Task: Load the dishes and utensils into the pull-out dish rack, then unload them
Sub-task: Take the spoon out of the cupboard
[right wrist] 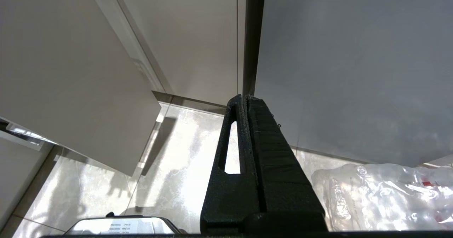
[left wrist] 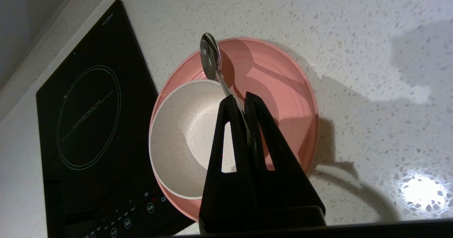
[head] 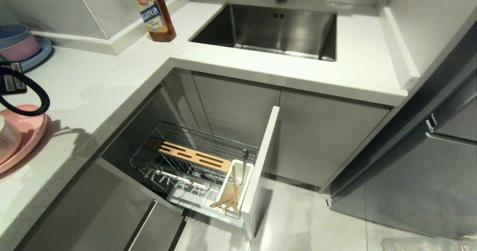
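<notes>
Fingers of my left hand point(left wrist: 238, 102) are pinched shut on the long handle of the slim metal spoon point(left wrist: 210, 56), whose bowl hangs over the flat pink oval plate point(left wrist: 283, 89) at the counter's point(head: 111, 75) left edge. I see the cream-white round bowl point(left wrist: 180, 139) sitting on that plate. My right hand point(right wrist: 244, 100) is closed and empty, above the floor. Light-wood chopsticks point(head: 227, 200) stand in the chrome wire pull-out rack's point(head: 193, 157) white cup.
</notes>
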Robot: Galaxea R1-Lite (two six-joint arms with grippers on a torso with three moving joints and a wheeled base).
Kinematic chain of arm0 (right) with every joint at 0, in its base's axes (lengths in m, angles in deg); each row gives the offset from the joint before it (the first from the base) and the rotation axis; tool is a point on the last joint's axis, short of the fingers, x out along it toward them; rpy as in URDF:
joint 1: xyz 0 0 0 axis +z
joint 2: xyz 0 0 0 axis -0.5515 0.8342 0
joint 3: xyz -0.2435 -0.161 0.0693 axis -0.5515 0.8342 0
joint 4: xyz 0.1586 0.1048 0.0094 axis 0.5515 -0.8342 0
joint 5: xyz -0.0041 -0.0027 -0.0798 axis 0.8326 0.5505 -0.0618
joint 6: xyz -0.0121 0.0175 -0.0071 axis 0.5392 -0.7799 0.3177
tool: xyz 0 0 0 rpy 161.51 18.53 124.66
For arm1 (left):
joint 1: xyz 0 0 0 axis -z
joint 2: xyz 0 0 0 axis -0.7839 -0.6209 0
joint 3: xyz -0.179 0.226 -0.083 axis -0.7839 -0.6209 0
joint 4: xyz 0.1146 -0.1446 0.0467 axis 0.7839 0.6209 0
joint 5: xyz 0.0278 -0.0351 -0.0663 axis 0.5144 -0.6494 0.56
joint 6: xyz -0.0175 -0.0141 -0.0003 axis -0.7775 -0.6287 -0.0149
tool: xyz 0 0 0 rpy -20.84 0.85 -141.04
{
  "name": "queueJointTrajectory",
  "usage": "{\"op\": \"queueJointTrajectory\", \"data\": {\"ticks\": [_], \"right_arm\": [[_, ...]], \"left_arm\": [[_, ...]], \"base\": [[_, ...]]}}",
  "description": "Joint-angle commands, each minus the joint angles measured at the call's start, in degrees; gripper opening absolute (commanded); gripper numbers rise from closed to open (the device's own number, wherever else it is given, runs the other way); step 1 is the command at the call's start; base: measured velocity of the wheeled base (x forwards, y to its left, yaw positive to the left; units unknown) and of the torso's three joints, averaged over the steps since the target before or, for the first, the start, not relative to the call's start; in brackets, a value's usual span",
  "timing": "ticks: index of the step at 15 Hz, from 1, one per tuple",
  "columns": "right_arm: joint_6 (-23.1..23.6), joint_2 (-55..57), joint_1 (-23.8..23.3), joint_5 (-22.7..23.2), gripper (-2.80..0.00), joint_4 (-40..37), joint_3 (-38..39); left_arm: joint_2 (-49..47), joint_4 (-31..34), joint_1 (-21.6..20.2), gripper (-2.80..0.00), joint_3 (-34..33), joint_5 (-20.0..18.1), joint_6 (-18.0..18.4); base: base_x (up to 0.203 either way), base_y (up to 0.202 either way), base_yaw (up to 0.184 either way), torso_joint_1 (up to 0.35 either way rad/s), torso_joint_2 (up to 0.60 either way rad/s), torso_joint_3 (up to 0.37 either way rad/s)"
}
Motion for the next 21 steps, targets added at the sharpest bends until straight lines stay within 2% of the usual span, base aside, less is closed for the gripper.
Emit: {"op": "queueJointTrajectory", "data": {"ticks": [1,3,8,15,19,21], "right_arm": [[0.00,-0.02,0.00,0.00,-2.80,0.02,0.15],[0.00,-0.02,0.00,0.00,-2.80,-0.06,0.18],[0.00,-0.02,0.00,0.00,-2.80,-0.01,0.18],[0.00,-0.02,0.00,-0.01,-2.80,-0.06,0.18],[0.00,-0.02,0.00,0.00,-2.80,0.01,0.10],[0.00,-0.02,0.00,0.00,-2.80,0.00,0.09]], "left_arm": [[-0.71,0.15,0.08,-2.80,-1.01,0.91,0.12],[-0.80,0.02,0.92,-2.80,-2.38,2.67,1.50],[-1.72,-0.19,2.46,-2.80,-4.44,4.61,1.77],[-3.96,-5.09,2.48,-2.80,-4.90,4.77,4.34],[-5.64,-5.19,2.48,-2.80,-4.90,5.03,4.53],[-6.23,-4.95,2.48,-2.80,-4.90,6.36,4.55]], "base": [[0.000,0.000,0.000,0.000,0.00,0.000],[0.000,0.000,0.000,0.000,0.00,0.000],[0.000,0.000,0.000,0.000,0.00,0.000],[0.000,0.000,0.000,0.000,0.00,0.000],[0.000,0.000,0.000,0.000,0.00,0.000],[0.000,0.000,0.000,0.000,0.00,0.000]]}}
